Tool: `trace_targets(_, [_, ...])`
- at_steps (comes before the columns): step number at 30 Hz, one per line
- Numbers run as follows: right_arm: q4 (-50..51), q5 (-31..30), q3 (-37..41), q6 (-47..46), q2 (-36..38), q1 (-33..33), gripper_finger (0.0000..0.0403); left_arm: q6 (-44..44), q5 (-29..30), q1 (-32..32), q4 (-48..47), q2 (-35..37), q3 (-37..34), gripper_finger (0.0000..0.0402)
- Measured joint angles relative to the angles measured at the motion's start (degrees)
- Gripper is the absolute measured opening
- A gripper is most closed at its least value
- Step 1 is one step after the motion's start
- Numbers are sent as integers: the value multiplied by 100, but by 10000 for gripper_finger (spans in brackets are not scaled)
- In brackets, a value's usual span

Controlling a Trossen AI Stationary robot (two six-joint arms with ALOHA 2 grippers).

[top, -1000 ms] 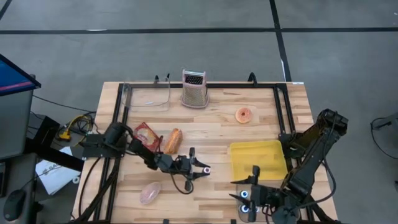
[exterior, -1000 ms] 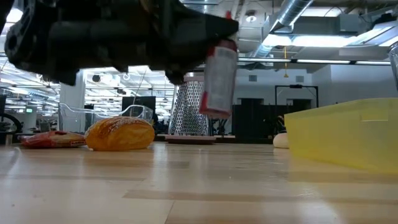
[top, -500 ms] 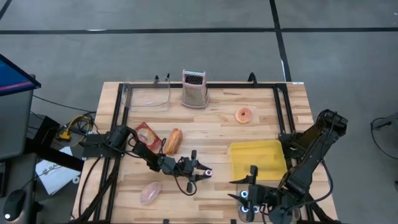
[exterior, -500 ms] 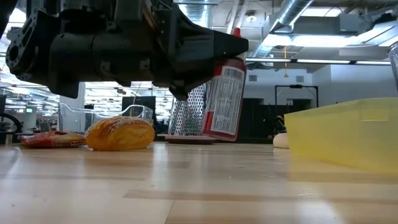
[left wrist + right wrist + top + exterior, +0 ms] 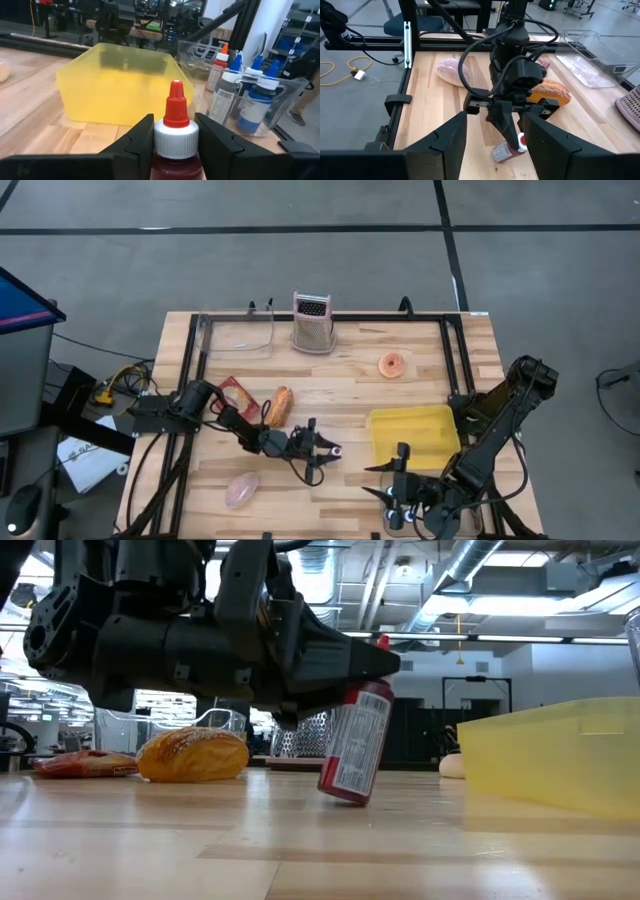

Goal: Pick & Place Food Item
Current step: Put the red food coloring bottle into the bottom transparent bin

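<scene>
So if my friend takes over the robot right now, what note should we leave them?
Left end effector: shut on the red-capped bottle, which tilts with its base at or just above the table.
Right end effector: open, empty, waiting at the near edge by the yellow bin.
Done: bottle grabbed.
Left: nothing is in the bin yet. Bread roll, donut and pink food item sit on the table.

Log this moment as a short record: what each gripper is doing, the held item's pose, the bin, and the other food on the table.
left gripper: shut on the bottle just below its white collar
bottle pose: tilted, base touching the table
bin: yellow, no item visible inside
right gripper: open, waiting at the table's near edge
other food: bread roll, donut, pink packet
</scene>
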State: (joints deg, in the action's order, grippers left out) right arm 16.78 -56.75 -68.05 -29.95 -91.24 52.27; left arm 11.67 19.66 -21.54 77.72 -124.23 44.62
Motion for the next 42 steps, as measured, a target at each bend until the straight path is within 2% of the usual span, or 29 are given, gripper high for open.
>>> trace_targets(8, [-24, 13, 0, 34, 0, 0, 184, 46, -71, -65, -82, 9, -24, 120])
trace_targets(14, [-26, 83, 0, 36, 0, -33, 184, 62, -153, -65, -155, 31, -30, 149])
trace_targets(21, [-26, 140, 0, 14, 0, -70, 184, 85, -168, -72, -221, 43, -37, 164])
trace_targets(26, [-27, 140, 0, 13, 1, -70, 184, -5, -150, -69, -732, 283, -92, 181])
trace_targets(37, [-33, 140, 0, 12, 2, -70, 184, -620, 42, -65, -926, 1655, -661, 225])
trace_targets(42, [-31, 267, 0, -5, 2, -127, 184, -1272, 38, -65, -957, 2715, -966, 235])
